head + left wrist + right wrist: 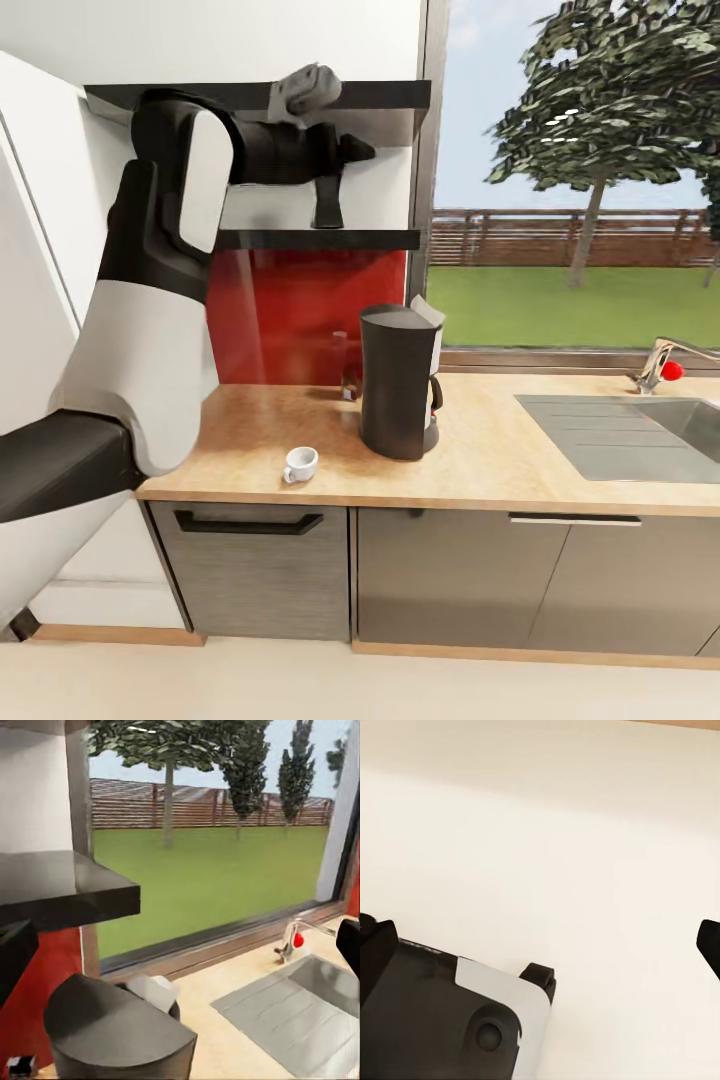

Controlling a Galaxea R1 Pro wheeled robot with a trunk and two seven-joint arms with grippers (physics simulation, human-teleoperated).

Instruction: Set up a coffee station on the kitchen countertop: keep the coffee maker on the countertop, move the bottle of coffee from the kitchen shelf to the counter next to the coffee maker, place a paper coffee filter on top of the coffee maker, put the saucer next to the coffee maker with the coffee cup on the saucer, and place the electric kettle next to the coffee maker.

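Bench: wood-toned bench (480, 450) running from the left cabinet to the sink (630, 432) at its right end, with a red-knobbed tap (660, 368) at the back edge.
Coffee maker: dark coffee maker (400, 395) stands upright near the middle of the bench, a little back from the front edge; my left wrist view looks down on its rounded top (120, 1031).
Filter: a pale paper coffee filter (428, 312) sits at the top of the coffee maker on the side toward the window; it also shows as a white shape (154, 991) by the lid.
Coffee cup: small white coffee cup (300, 464) rests on the bench near the front edge, left of the coffee maker and apart from it.
Bottle: a dark bottle (347, 372) stands on the lower wall shelf, by my left end effector.
Shelves: two dark shelves (320, 240) on the wall above.
Left end effector: my left end effector (330, 195) is raised between the two shelves, fingers spread wide, holding nothing.
Right end effector: low, over pale floor (555, 832); its finger tips (709, 945) sit far apart at the view's edges, holding nothing.
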